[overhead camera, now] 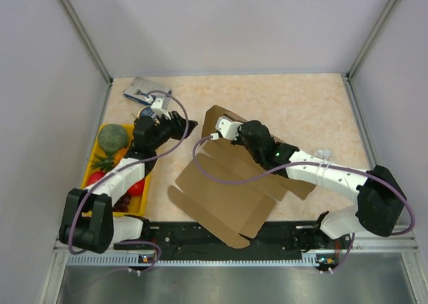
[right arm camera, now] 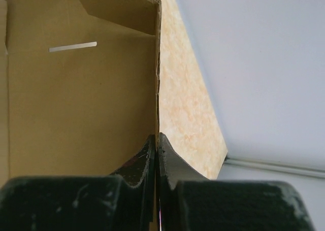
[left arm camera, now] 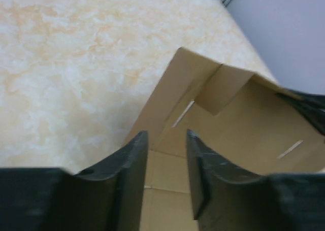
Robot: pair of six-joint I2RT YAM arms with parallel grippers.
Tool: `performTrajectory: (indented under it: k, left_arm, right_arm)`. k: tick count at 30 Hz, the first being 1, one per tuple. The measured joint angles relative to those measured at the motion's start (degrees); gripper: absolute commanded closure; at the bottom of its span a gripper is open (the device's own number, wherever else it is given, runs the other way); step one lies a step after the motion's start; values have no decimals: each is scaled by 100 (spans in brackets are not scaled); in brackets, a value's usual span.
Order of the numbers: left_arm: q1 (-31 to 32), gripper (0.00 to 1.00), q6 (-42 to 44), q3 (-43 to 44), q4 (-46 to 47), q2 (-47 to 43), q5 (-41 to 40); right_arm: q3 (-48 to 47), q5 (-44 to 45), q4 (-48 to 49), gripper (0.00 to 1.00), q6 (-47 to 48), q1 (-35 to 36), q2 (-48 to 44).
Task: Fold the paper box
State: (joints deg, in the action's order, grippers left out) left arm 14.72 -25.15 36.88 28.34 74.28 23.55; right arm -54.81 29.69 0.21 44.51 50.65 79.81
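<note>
The paper box (overhead camera: 227, 197) is a brown die-cut cardboard sheet lying flat in the middle of the table, with its far panels raised. In the right wrist view my right gripper (right arm camera: 157, 136) is shut on the top edge of an upright wall of the paper box (right arm camera: 76, 99); from above it (overhead camera: 221, 127) sits at the box's far corner. My left gripper (overhead camera: 190, 125) hovers just left of that raised corner. Its jaws (left arm camera: 167, 134) stand open with nothing between them, and the folded corner of the paper box (left arm camera: 238, 129) lies beyond the fingertips.
A yellow tray (overhead camera: 90, 167) holding fruit, among them a green round one (overhead camera: 114, 137), sits at the left edge under the left arm. A small blue-grey packet (overhead camera: 144, 90) lies in the far left corner. Grey walls close in the table on three sides.
</note>
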Motion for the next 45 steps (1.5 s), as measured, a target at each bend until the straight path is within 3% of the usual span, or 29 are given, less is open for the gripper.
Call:
performTrajectory:
  k: [2,8,12,17,19,24,34,39,42,43,45]
  left_arm:
    - [-109,73,-114,-4,-33,-291,208]
    - [11,60,229,52,-50,-852,868]
    - [105,61,446,345,-44,-516,1231]
    - [608,51,1075,933,-365,98,997]
    - [767,51,1263,1036,-476,179,901]
    - [907,60,1792,1261,-769,256,503]
    - [1139,65,2483,1467,-1215,507,46]
    - [1320,100,2706,1506,-1360,514,-393]
    - [1488,100,2776,1580,-1360,533,-728]
    - [1556,100,2804,1596,-1340,553,-909]
    - [1646,100,2824,1596,-1281,601,-1158]
  right_arm:
    - [-4,-168,55,100,109,-50,0]
    - [-94,-925,-162,100,249,-304,-2]
    - [-310,-1379,-400,100,243,-446,-2]
    - [-468,-1733,-546,100,240,-531,-2]
    - [-498,-1814,-603,100,240,-551,-2]
    - [-531,-1952,-693,100,240,-560,-2]
    - [-535,-2039,-719,100,240,-592,-2]
    - [-549,-2035,-758,100,199,-612,-2]
    - [-568,-2004,-730,78,66,-621,-4]
    - [-568,-1971,-695,62,22,-621,-7]
    - [-568,-1851,-682,46,-177,-623,-13]
